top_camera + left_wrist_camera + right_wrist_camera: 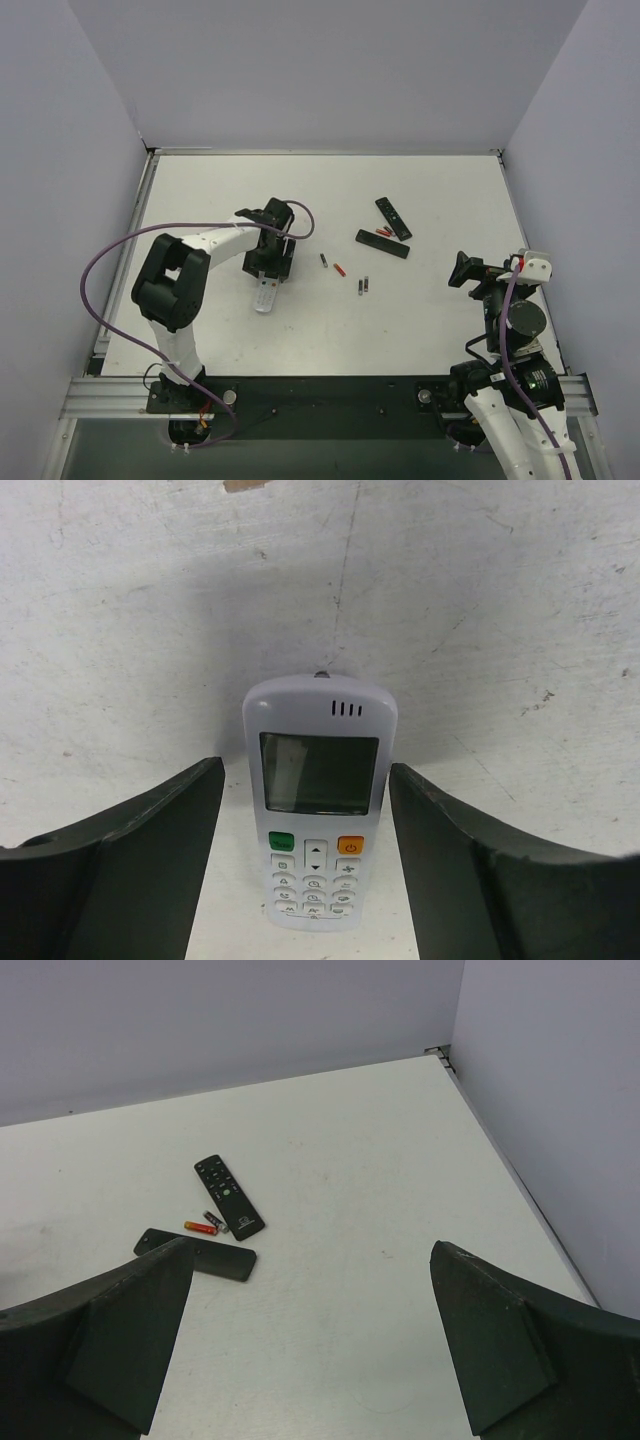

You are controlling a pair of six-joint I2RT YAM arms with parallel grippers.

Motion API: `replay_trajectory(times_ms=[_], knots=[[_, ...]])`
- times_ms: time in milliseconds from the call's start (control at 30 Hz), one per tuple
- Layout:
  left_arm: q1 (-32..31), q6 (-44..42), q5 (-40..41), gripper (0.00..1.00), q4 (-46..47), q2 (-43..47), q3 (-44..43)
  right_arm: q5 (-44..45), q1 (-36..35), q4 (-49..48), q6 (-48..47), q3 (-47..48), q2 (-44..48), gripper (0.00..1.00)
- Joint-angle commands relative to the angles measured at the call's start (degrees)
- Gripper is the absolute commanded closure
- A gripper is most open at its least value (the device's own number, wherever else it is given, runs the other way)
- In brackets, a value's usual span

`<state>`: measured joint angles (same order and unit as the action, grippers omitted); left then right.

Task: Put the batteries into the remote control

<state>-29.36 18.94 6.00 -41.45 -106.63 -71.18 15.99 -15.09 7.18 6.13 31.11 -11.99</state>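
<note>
Batteries (340, 269) are scattered loose on the bench (430, 190), red and dark; 2 more are seen beside the black remote (229, 1196). White remote (318, 810) is straddled face-up by the left pincer (305, 780), released, not clamped. Right pincer (312, 1248) is held released, well apart.

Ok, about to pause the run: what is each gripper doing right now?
Left gripper: open, jaws either side of the white remote, not gripping it.
Right gripper: open, holding nothing.
</note>
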Motion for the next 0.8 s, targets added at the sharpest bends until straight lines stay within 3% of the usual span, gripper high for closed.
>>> replay_trajectory(times_ms=[0,300,333,433,567,767], knots=[[-0.52,-0.13,0.15,0.24,-0.56,-0.68,0.42,-0.52,-0.46,-1.20,0.81,0.70,-0.93,0.00],[-0.69,-0.04,-2.22,0.38,0.40,-0.25,1.12,-1.22,-0.38,-0.33,1.69,2.02,-2.86,0.00],[-0.69,0.04,-2.66,0.48,0.67,0.28,1.30,-0.87,-0.46,-0.24,1.69,2.63,-3.04,0.00],[-0.52,0.57,-5.46,0.58,2.86,3.00,2.53,-1.22,-0.38,0.38,2.13,4.30,-4.35,0.00],[-0.08,2.06,-11.96,0.66,8.65,7.57,4.99,-6.57,-0.46,3.01,3.44,7.72,-9.44,0.00],[2.37,6.72,-21.63,0.72,20.41,16.44,11.56,-21.95,-0.46,4.24,5.82,11.07,-17.78,0.00]])
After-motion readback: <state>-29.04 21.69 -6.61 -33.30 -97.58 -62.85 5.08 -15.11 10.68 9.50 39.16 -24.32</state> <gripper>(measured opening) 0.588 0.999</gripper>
